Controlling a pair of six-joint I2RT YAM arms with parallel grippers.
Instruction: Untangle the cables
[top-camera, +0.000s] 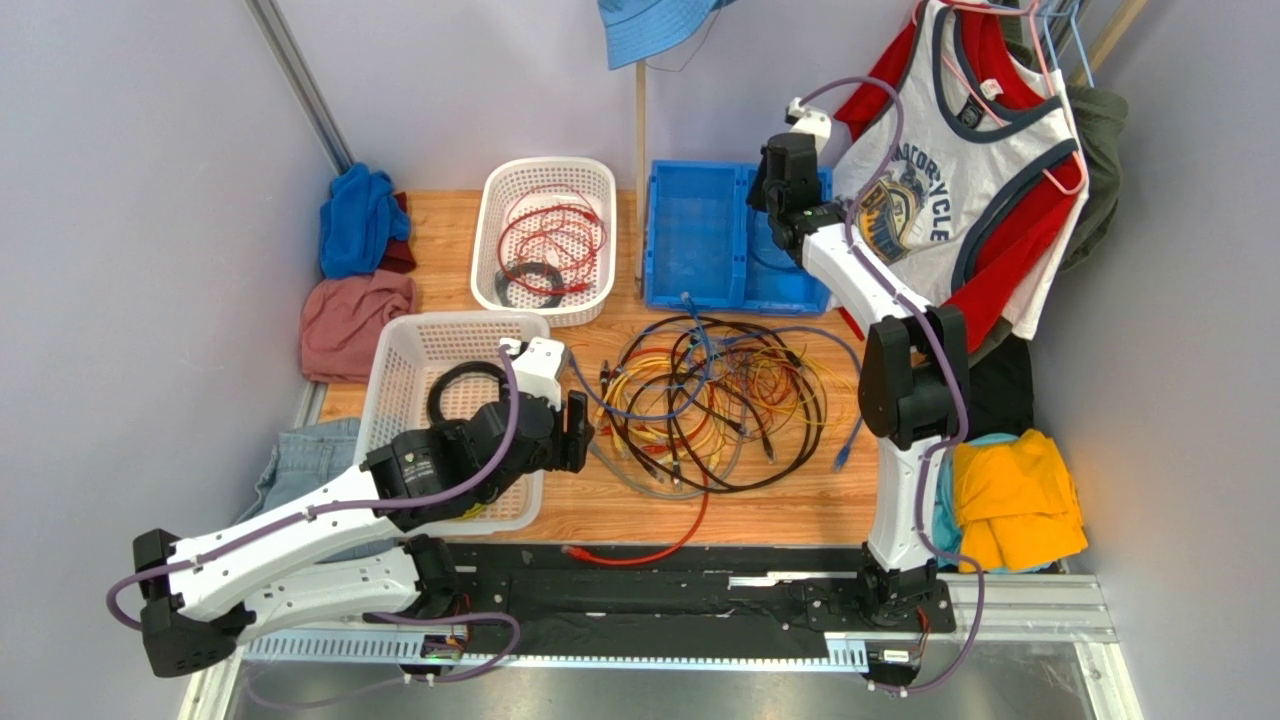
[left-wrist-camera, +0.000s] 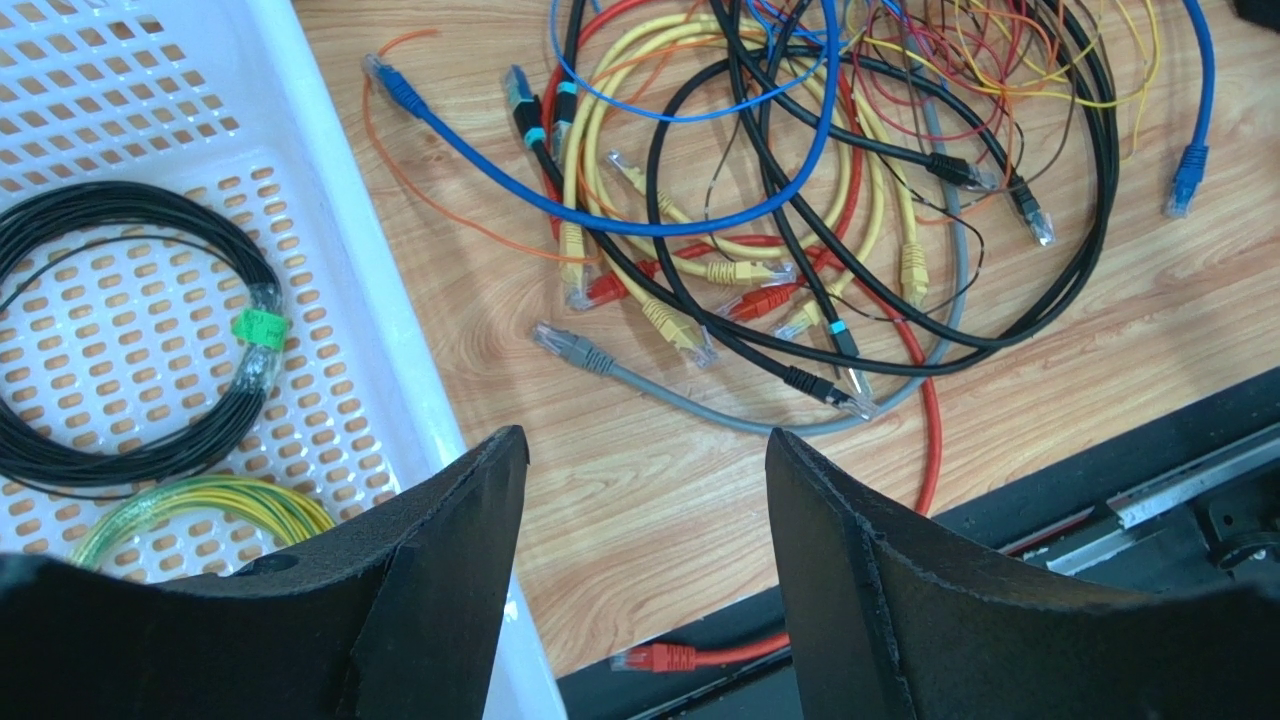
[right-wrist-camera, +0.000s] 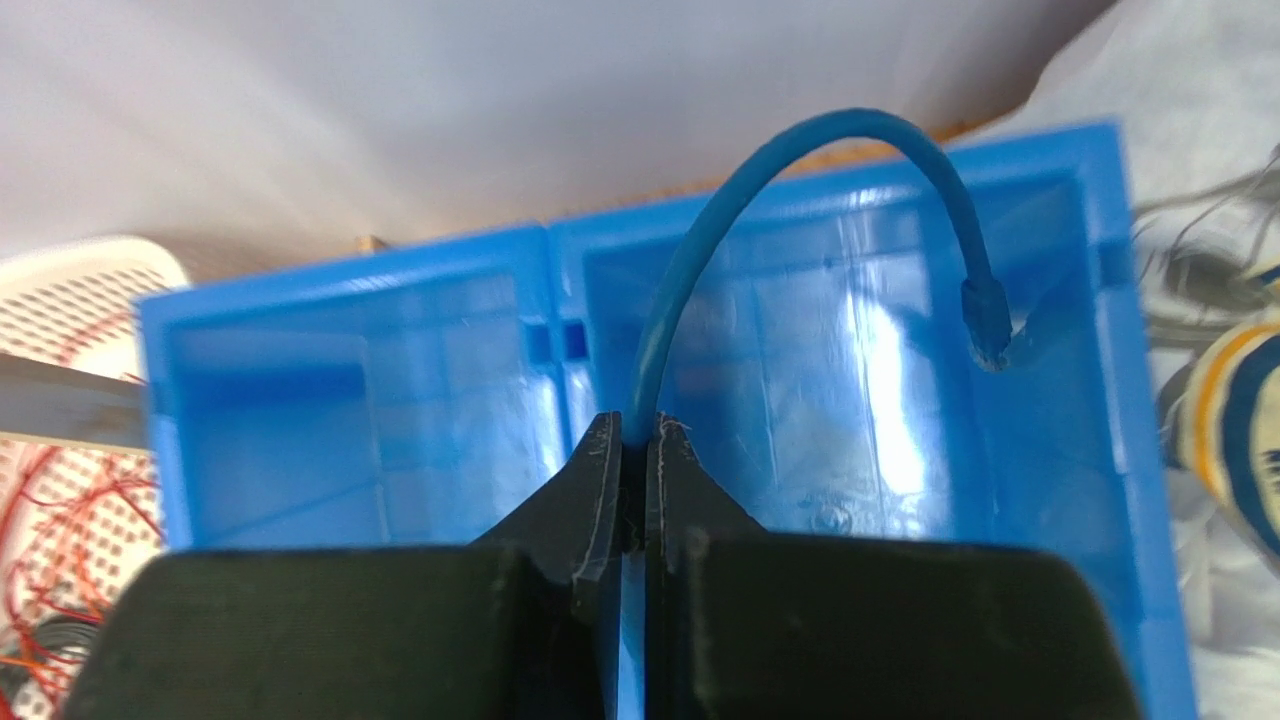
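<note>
- The left arm (top-camera: 271, 537) is built of white, rounded shell links joined by black joint housings.
- The right arm (top-camera: 902, 503) is of the same make, with white links and a bulky black joint block (top-camera: 906, 387) partway along.
- A thick purple-grey hose (top-camera: 508, 413) runs along the left arm, and a second hose (top-camera: 869, 81) follows the right.
- The left pincer (left-wrist-camera: 643, 450) has two matte black, wedge-shaped fingers (left-wrist-camera: 436, 600) with rough, grainy edges.
- The right pincer (right-wrist-camera: 634, 435) has black fingers that taper to narrow tips from a broad black body.
</note>
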